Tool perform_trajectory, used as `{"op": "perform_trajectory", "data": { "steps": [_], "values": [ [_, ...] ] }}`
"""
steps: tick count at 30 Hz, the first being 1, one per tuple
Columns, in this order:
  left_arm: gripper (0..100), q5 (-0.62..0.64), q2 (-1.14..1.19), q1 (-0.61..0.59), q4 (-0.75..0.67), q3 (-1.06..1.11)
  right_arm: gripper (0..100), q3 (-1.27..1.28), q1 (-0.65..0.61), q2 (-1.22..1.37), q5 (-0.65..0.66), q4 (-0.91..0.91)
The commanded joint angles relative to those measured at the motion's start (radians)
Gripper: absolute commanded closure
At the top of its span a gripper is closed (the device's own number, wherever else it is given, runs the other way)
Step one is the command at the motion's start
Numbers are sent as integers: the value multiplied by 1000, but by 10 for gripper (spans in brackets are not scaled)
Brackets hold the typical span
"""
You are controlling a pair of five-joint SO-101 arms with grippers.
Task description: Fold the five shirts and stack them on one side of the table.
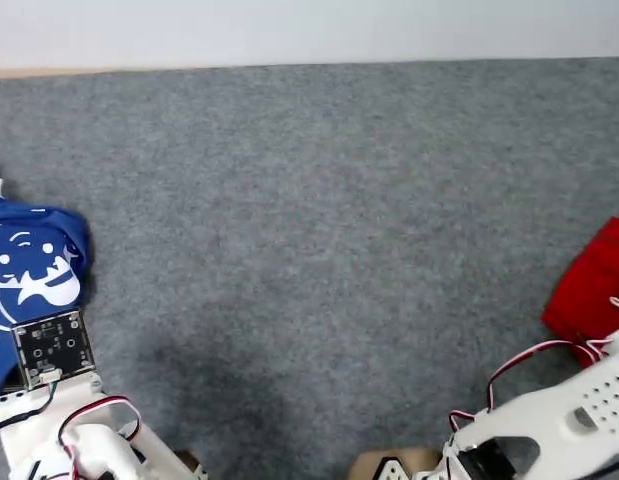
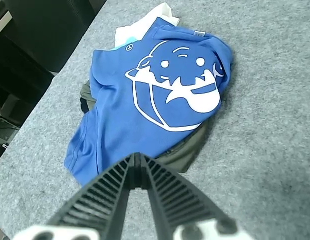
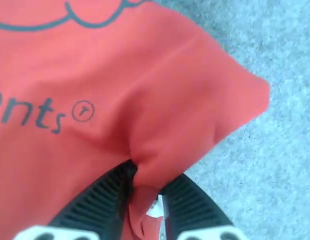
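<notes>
Jaws: right gripper's (image 3: 147,176) tight on red shirt (image 3: 119,75) — left gripper's (image 2: 137,159) together near blue shirt (image 2: 112,130) atop olive cloth (image 2: 187,155)

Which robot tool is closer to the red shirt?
Right. The right tool is pinching a fold of the red shirt. The left tool is shut, across the table beside the blue shirt.
</notes>
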Motion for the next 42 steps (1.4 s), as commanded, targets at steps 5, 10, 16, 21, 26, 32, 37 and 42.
{"op": "perform_trajectory", "data": {
  "steps": [5, 10, 16, 21, 26, 32, 37, 42],
  "values": [
    [995, -6, -3, -2, -21, -4, 869, -66, 1, -31, 5, -28],
    [995, -6, -3, -2, -21, -4, 687, -66, 1, -81, 5, -12],
    [995, -6, -3, -2, -21, -4, 689, -66, -33, -191, 3, 122],
    [995, -6, -3, -2, -21, -4, 689, -66, -82, -305, -87, 332],
    [995, -6, -3, -2, -21, -4, 706, -66, -147, -381, -261, 526],
    [995, -20, -3, -2, -21, -8, 892, -60, -179, -329, -431, 656],
    [995, -41, -3, -2, -21, -8, 986, -60, -179, -234, -474, 659],
    [995, -41, -3, -2, -21, -8, 984, -60, -176, -96, -474, 693]
  ]
}}
